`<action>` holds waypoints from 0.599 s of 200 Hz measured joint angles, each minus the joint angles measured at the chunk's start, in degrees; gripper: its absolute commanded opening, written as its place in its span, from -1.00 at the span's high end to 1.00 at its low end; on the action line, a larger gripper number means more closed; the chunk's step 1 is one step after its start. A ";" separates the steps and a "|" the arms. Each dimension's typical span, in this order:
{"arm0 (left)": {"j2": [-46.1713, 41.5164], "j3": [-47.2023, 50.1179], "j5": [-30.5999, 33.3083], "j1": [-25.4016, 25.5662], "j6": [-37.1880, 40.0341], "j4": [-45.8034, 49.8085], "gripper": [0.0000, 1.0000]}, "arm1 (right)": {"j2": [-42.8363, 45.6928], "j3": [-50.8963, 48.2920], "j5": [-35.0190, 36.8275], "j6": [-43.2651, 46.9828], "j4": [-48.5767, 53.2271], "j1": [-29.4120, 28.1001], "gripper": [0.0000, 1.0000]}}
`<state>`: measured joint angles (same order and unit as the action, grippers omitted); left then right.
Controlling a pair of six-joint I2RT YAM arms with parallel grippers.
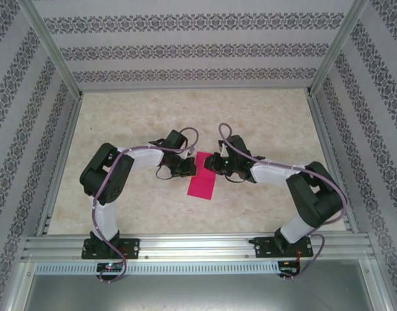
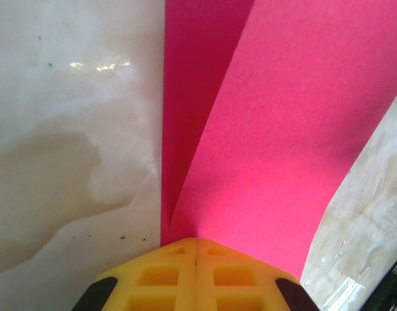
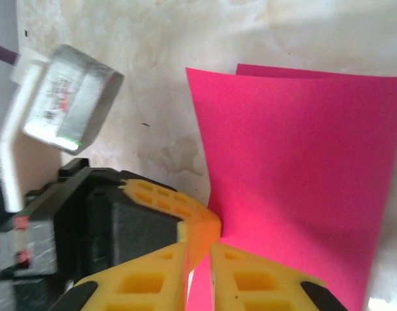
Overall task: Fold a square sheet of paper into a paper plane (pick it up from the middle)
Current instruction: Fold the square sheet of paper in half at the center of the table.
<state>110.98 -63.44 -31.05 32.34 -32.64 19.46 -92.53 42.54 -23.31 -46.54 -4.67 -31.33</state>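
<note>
Square sheet of paper (image 1: 202,179), magenta-pink and folded into a narrow doubled strip, lies in the middle of the marbled table (image 1: 263,123), its far end pinched by the left gripper (image 2: 196,241), the right gripper (image 3: 198,249) partly open beside it.

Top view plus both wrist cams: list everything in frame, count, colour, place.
paper: 1, magenta-pink, folded double, table centre between the grippers
table: 1, beige marbled, under everything
walls: 3, patterned grey-white, back and both sides
frame: aluminium rails, near edge and corners
left arm: 1, black and white, near-left
right arm: 1, black and white, near-right
left gripper: 1, yellow fingers, shut on paper
right gripper: 1, yellow fingers, slim gap at paper's edge, not gripping
</note>
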 measured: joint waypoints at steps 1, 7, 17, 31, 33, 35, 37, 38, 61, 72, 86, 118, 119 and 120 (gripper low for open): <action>0.00 -0.02 0.00 0.00 0.00 0.00 1.00 | -0.22 0.00 -0.11 0.00 -0.04 0.04 0.66; 0.02 -0.04 0.00 0.00 0.02 0.00 1.00 | -1.14 -0.07 -0.44 0.04 -0.09 0.26 0.66; 0.11 -0.22 -0.04 0.00 0.04 0.20 1.00 | -2.60 -0.50 -0.83 0.07 -0.59 0.72 0.67; 0.20 -0.39 -0.07 0.00 0.04 0.39 1.00 | -3.91 -1.55 -0.94 0.07 -0.87 1.14 0.66; 0.20 -0.39 -0.07 0.00 0.04 0.39 1.00 | -4.09 -1.73 -0.98 0.07 -0.92 1.20 0.66; 0.22 -0.39 -0.11 0.00 0.04 0.39 1.00 | -4.17 -1.81 -1.03 0.07 -0.96 1.27 0.66; 0.22 -0.39 -0.13 0.00 0.04 0.39 1.00 | -4.31 -1.90 -1.05 0.07 -0.96 1.36 0.67; 0.22 -0.39 -0.13 0.00 0.04 0.39 1.00 | -4.39 -1.99 -1.05 0.07 -0.96 1.42 0.66; 0.28 -0.57 -0.15 0.00 0.09 0.52 1.00 | -5.18 -2.80 -1.18 0.46 -1.40 1.64 0.65; 0.37 -0.63 -0.20 0.00 0.26 0.59 1.00 | -5.49 -2.97 -1.16 0.98 -1.70 1.90 0.64; 0.44 -0.66 -0.20 0.00 0.35 0.59 1.00 | -5.86 -2.84 -1.79 1.75 -1.77 2.25 0.64; 0.59 -1.03 -0.22 0.00 0.87 1.07 1.00 | -6.51 -0.28 -2.45 3.41 2.12 2.45 0.63; 0.59 -1.03 -0.22 0.00 0.90 1.07 1.00 | -6.49 -0.22 -2.43 3.43 2.21 2.45 0.63; 0.59 -1.03 -0.22 0.00 0.90 1.07 1.00 | -6.47 -0.17 -2.40 3.43 2.27 2.45 0.63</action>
<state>111.57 -64.47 -31.27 32.34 -31.75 20.53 -99.00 42.37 -25.71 -43.11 -2.39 -28.88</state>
